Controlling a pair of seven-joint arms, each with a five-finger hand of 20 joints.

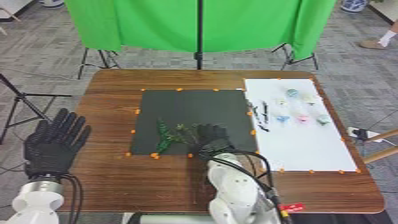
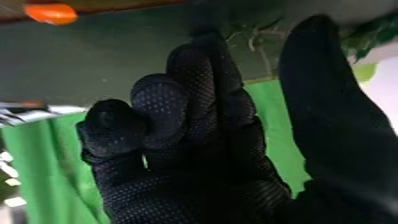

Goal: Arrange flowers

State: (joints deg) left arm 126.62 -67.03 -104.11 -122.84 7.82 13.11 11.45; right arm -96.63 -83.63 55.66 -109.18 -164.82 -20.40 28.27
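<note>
Over the lower right part of the black mat (image 1: 182, 102) is my right hand (image 1: 213, 139), back upward. Just left of it lie thin green sprigs (image 1: 185, 134), and farther left a leafy green stem (image 1: 163, 136). In the right wrist view the right hand (image 2: 191, 145) has its fingers curled in toward the thumb, holding nothing; beyond the gap are thin stems (image 2: 265, 49) and dark green leaves (image 2: 364, 37). My left hand (image 1: 53, 147), fingers straight, is at the table's left edge. Several small pale flowers, among them a pink one (image 1: 303, 119), lie on the white sheet (image 1: 311, 150).
Orange blobs (image 1: 155, 156) line the mat and sheet. Dark strokes (image 1: 258, 114) mark the sheet's left edge. Brown wooden table (image 1: 111, 112) surrounds both. Behind it hangs a green cloth (image 1: 151, 25) on a stand; a tripod (image 1: 31, 102) is at the left.
</note>
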